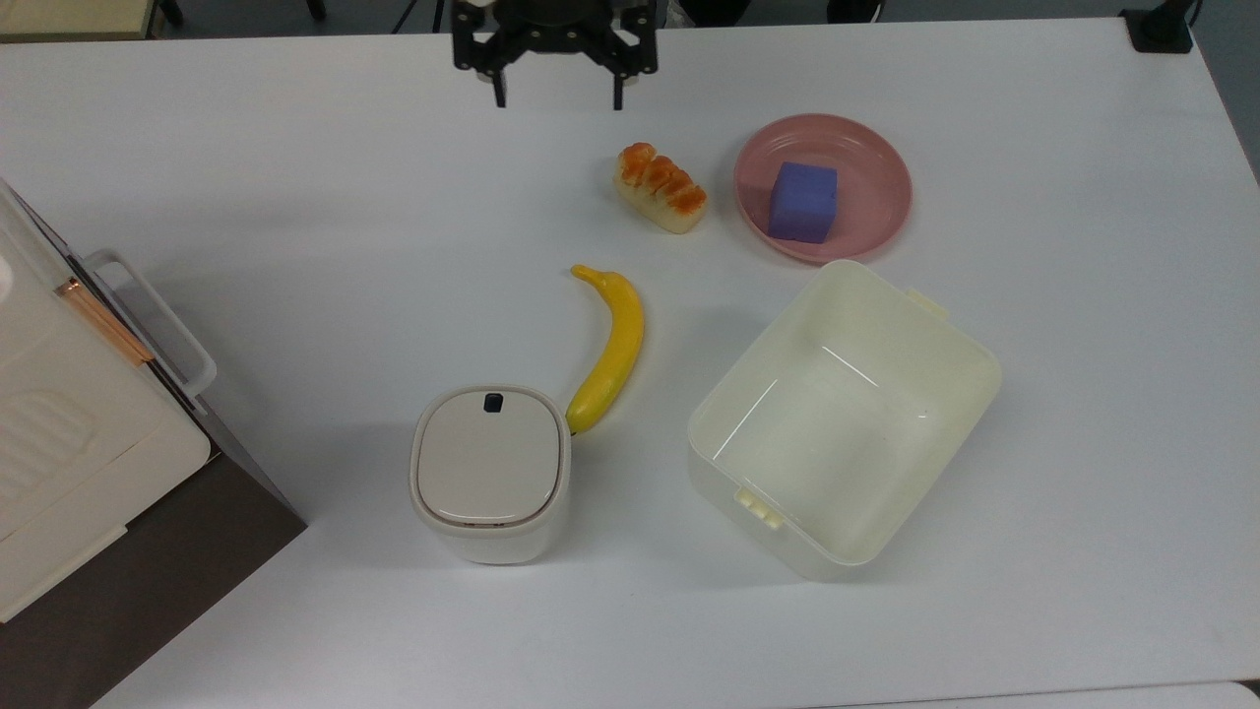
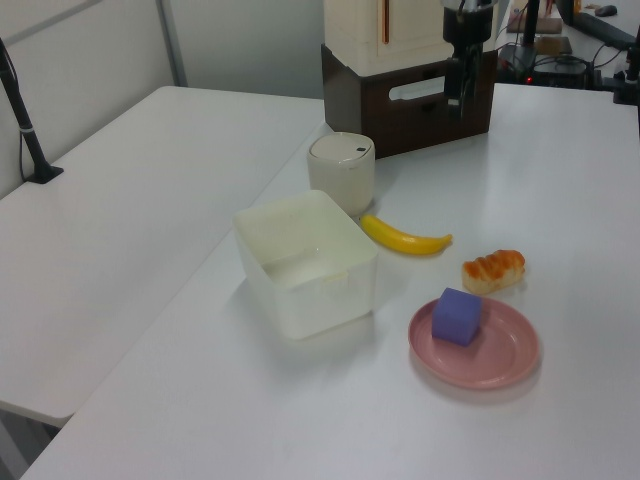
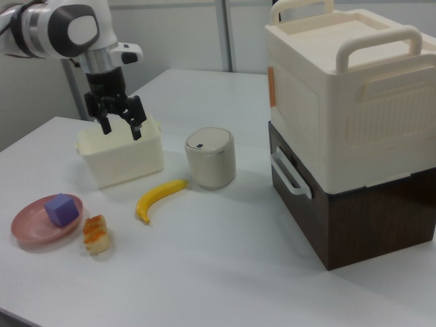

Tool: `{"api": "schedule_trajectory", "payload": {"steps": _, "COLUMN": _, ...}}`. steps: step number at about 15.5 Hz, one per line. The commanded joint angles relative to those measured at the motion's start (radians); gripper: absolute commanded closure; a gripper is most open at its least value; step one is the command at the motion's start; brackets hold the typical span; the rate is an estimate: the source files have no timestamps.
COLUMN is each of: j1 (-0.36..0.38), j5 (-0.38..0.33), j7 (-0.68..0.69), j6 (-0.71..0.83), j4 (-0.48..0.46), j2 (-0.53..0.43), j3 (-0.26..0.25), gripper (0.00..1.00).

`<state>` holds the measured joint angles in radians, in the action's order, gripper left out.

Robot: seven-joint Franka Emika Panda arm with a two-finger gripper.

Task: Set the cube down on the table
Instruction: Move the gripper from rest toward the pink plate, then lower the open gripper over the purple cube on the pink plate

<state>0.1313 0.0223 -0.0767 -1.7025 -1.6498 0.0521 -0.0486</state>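
Observation:
The blue-purple cube (image 1: 803,202) (image 2: 457,316) (image 3: 61,209) rests on a pink plate (image 1: 879,182) (image 2: 505,362) (image 3: 27,230) that stands on the white table (image 1: 295,197) at the top view's upper right. My gripper (image 1: 559,99) (image 2: 460,92) (image 3: 121,129) hangs above the table near the far edge in the top view, well to the cube's left there. It is open, fingers pointing down, with nothing between them.
A bread piece (image 1: 661,187) lies just left of the plate in the top view. A banana (image 1: 612,347), a lidded cream canister (image 1: 490,471) and an open cream box (image 1: 842,418) sit nearer the front. A cream case on a brown box (image 3: 347,122) stands at the top view's left.

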Motion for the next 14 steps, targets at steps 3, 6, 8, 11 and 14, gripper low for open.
{"api": "schedule_trajectory", "payload": {"steps": 3, "j1": 0.114, "j5": -0.016, "j7": 0.003, "j6": 0.024, "j4": -0.036, "j2": 0.0, "j3": -0.002, "gripper": 0.0}}
{"api": "schedule_trajectory", "payload": {"steps": 6, "j1": 0.169, "j5": -0.018, "j7": -0.027, "j6": 0.023, "j4": -0.039, "j2": 0.018, "j3": -0.002, "gripper": 0.0}}
{"api": "schedule_trajectory", "payload": {"steps": 8, "j1": 0.214, "j5": -0.018, "j7": -0.058, "j6": 0.02, "j4": -0.059, "j2": 0.037, "j3": -0.002, "gripper": 0.0}}
{"api": "schedule_trajectory", "payload": {"steps": 11, "j1": 0.266, "j5": -0.03, "j7": -0.071, "j6": 0.012, "j4": -0.079, "j2": 0.064, "j3": -0.002, "gripper": 0.0}}
{"api": "schedule_trajectory", "payload": {"steps": 14, "j1": 0.307, "j5": -0.044, "j7": -0.156, "j6": -0.049, "j4": -0.116, "j2": 0.077, "j3": -0.002, "gripper": 0.0}}
